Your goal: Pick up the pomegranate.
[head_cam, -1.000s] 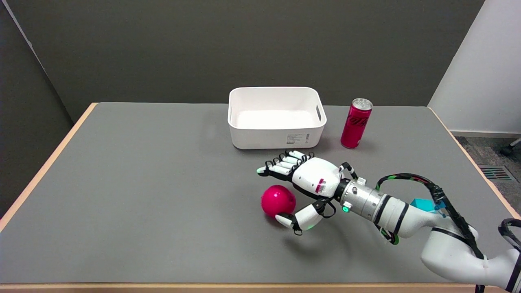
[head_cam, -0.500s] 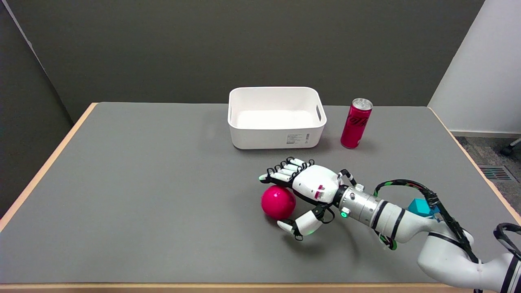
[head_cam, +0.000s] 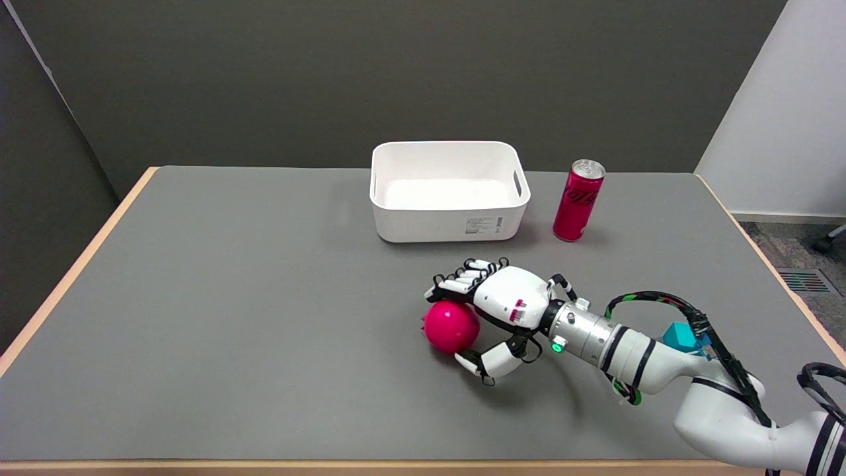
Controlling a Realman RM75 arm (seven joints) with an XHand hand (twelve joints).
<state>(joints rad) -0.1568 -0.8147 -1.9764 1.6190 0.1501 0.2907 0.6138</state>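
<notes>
The pomegranate (head_cam: 451, 326), a glossy magenta ball with a small crown showing at its left edge, rests on the grey table (head_cam: 231, 297) right of centre. My right hand (head_cam: 502, 304) reaches in from the lower right and cups it from the right side. The fingers (head_cam: 459, 283) curve over its far top and seem to touch it. The thumb (head_cam: 486, 360) sits low on the near side, just short of the fruit. The fruit is not lifted.
A white bin (head_cam: 449, 192) stands empty behind the hand, towards the table's far side. A red drink can (head_cam: 579, 200) stands upright to the bin's right. The table's wooden edge runs along the left and front.
The hand has come down and nearer the pomegranate, its fingers curling over the top and the thumb drawing in. The fruit has turned slightly, so its crown now shows at the left.
</notes>
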